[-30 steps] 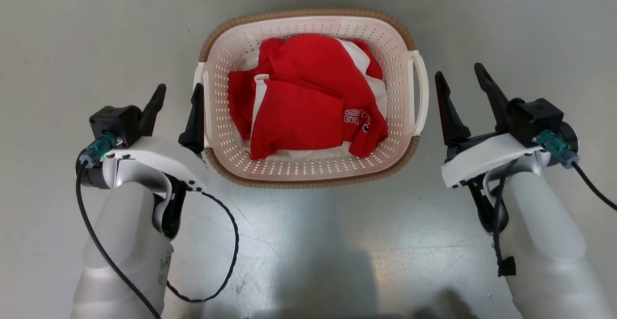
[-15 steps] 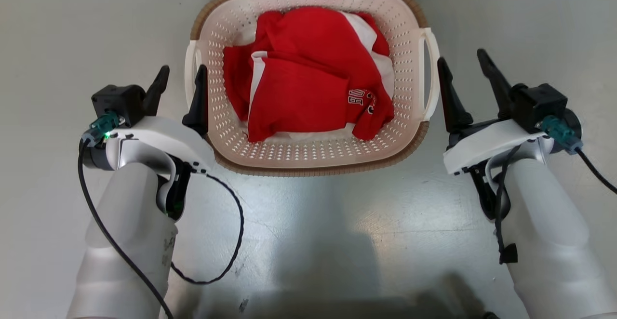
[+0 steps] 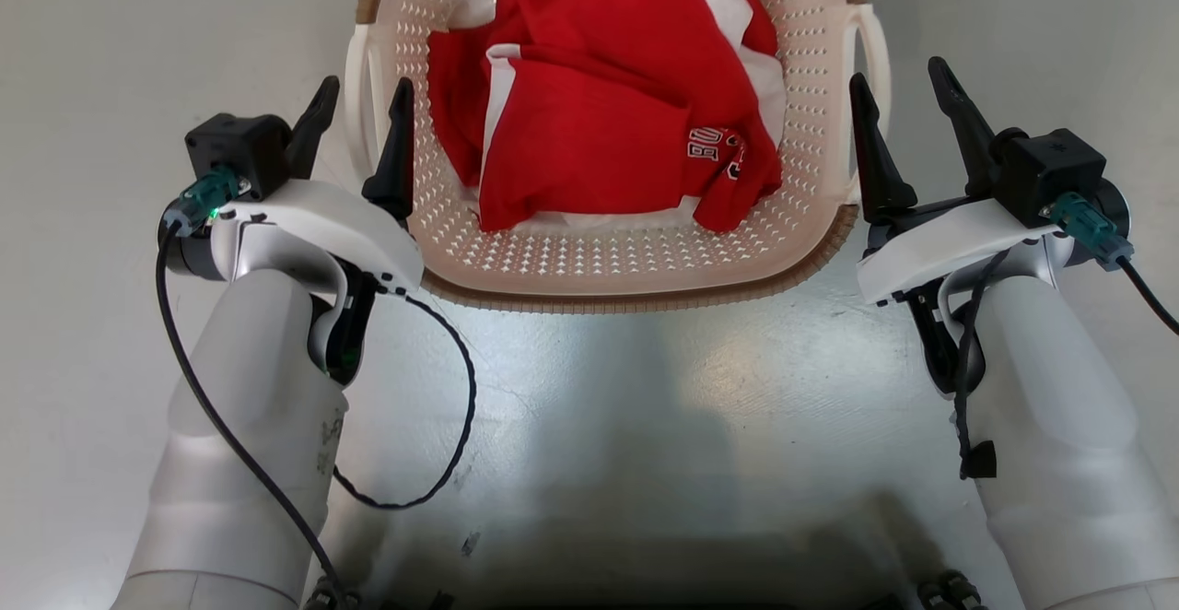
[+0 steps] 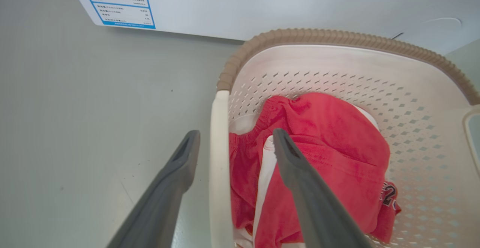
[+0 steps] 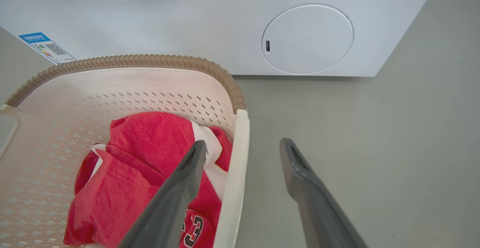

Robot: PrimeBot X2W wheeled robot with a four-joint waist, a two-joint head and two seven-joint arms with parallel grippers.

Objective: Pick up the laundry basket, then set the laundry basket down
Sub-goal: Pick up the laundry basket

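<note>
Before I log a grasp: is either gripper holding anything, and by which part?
Nothing is held: left gripper and right gripper are open, each straddling one handle of the laundry basket.

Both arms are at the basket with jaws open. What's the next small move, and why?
Probably close both grippers on the handles. The left gripper has its open fingers either side of the left handle of the laundry basket, and the right gripper straddles the right handle the same way. Neither is clamped yet, so lifting should wait until both grips hold.
</note>
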